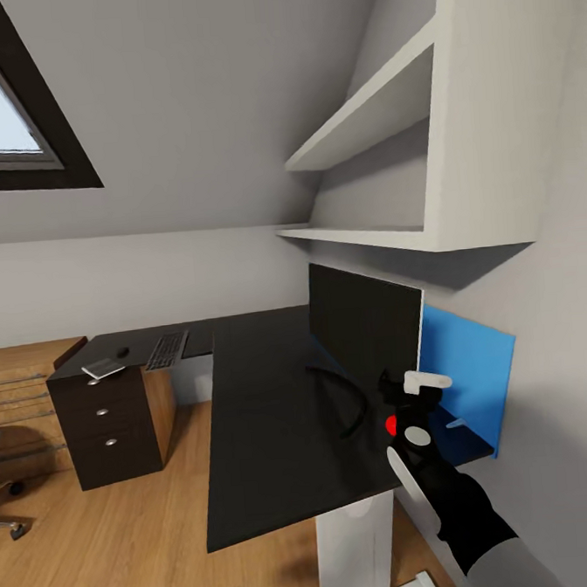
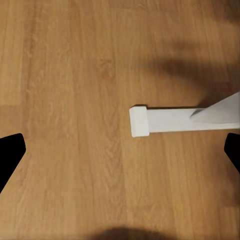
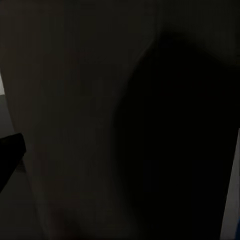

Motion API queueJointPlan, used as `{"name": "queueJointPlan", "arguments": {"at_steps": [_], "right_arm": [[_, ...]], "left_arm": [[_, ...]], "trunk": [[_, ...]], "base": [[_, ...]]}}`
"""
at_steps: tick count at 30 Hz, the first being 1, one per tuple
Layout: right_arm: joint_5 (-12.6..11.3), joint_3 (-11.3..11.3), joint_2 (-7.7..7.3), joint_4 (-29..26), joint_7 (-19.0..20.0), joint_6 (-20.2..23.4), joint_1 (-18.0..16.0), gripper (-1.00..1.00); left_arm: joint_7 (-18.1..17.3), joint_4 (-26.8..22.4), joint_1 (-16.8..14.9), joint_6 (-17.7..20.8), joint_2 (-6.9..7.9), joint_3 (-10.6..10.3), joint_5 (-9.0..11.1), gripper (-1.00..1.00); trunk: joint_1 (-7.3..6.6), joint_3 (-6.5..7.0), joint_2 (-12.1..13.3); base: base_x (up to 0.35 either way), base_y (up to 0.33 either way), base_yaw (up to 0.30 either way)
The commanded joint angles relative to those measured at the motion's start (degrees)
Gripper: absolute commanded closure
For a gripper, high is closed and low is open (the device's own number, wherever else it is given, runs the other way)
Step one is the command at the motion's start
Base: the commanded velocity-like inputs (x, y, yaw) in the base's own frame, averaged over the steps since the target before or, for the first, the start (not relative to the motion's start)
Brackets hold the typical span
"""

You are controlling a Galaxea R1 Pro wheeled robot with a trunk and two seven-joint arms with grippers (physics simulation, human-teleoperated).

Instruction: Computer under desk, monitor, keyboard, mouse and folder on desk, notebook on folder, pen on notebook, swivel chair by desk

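On the desk surface [image 1: 268, 435], the monitor [image 1: 366, 332] stands at the wall edge, right gripper [image 1: 415, 407] against its lower corner, finger spread indiscernible. Keyboard [image 1: 167, 350], mouse [image 1: 122, 351] and notebook [image 1: 103, 369] lie above the drawer unit [image 1: 106, 425]. Left fingers [image 2: 10, 155] are wide over floor [image 2: 75, 100].

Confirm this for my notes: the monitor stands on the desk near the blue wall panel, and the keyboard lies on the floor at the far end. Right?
Not quite. The keyboard lies on the desk, not on the floor, as the head view shows. The monitor does stand on the desk near the blue wall panel.
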Motion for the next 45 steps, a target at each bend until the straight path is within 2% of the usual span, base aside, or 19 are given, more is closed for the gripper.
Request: {"name": "queueJointPlan", "arguments": {"at_steps": [1, 29, 45], "right_arm": [[-0.2, 0.1, -0.03, 0.0, -0.3, 0.4, -0.1, -1.0], [-0.2, 0.3, -0.03, 0.0, -0.2, 0.3, -0.1, -1.0], [-0.2, 0.9, -0.03, 0.1, -0.2, 0.3, -0.1, -1.0]], "left_arm": [[0.0, -0.1, 0.0, 0.2, 0.06, -0.2, 0.5, -1.0], [0.0, -0.1, 0.0, 0.2, 0.06, -0.2, 0.5, -1.0], [0.0, 0.0, 0.0, 0.3, 0.06, -0.3, 0.5, -1.0]], "trunk": [[0.0, -0.07, 0.0], [0.0, -0.07, 0.0], [0.0, -0.07, 0.0]], "base": [[0.0, -0.002, 0.0], [-0.004, -0.002, 0.0], [-0.294, -0.041, 0.0]]}}
